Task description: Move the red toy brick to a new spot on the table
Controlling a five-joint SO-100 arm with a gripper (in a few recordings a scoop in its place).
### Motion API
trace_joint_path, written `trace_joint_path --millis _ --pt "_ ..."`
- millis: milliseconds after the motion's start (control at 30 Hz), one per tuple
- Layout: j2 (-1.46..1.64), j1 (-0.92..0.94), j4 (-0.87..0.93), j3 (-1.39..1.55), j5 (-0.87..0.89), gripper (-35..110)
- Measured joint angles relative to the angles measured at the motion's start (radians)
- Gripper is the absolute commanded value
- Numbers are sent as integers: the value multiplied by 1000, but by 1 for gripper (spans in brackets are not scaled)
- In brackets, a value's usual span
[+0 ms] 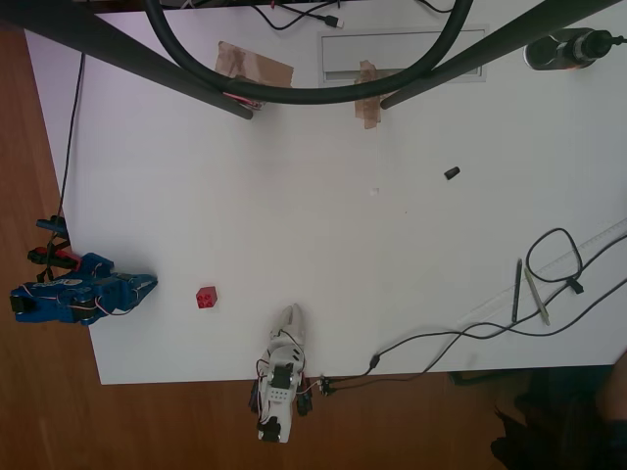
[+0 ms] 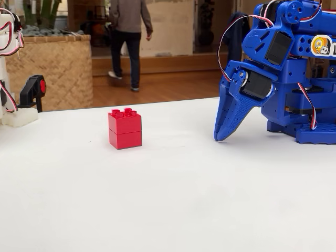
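The blue gripper (image 2: 223, 134) is closed and empty, its tip down on the white table (image 1: 392, 255). In the overhead view, the red brick (image 1: 206, 298) sits at its 3 o'clock, near but apart.

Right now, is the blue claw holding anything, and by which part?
Nothing. The blue claw rests tip-down on the table, apart from the red toy brick.

Blue arm (image 2: 286, 73) folded low, fingers (image 2: 227, 123) closed, tips down near the tabletop.
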Motion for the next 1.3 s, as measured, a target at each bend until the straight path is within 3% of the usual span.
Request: trace_joint_path --millis 1300 --pt "0 -40 0 0 46 0"
